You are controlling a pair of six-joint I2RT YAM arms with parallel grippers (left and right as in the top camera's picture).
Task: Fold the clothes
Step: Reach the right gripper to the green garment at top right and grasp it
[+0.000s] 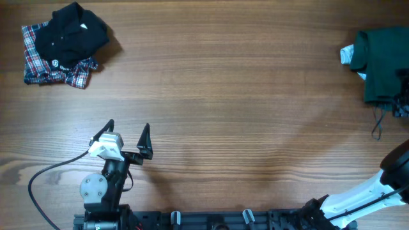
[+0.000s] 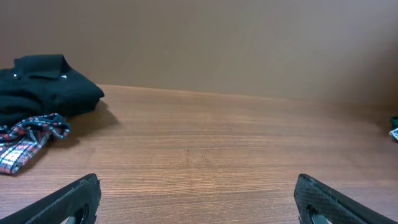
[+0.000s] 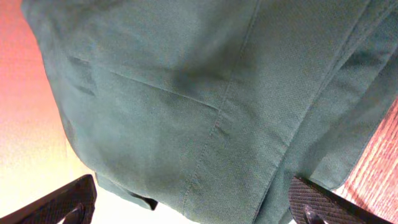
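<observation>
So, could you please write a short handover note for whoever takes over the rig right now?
Left gripper: open, holding nothing, over the table at its near left.
Right gripper: open, close above the green garment at the far right edge, not gripping it.
Black shirt lies on top of a plaid shirt at the far left corner.
Done: nothing that is clearly folded; the plaid shirt looks crumpled.
Left: probably grip the green garment, spread and fold it, then do the other two.
</observation>
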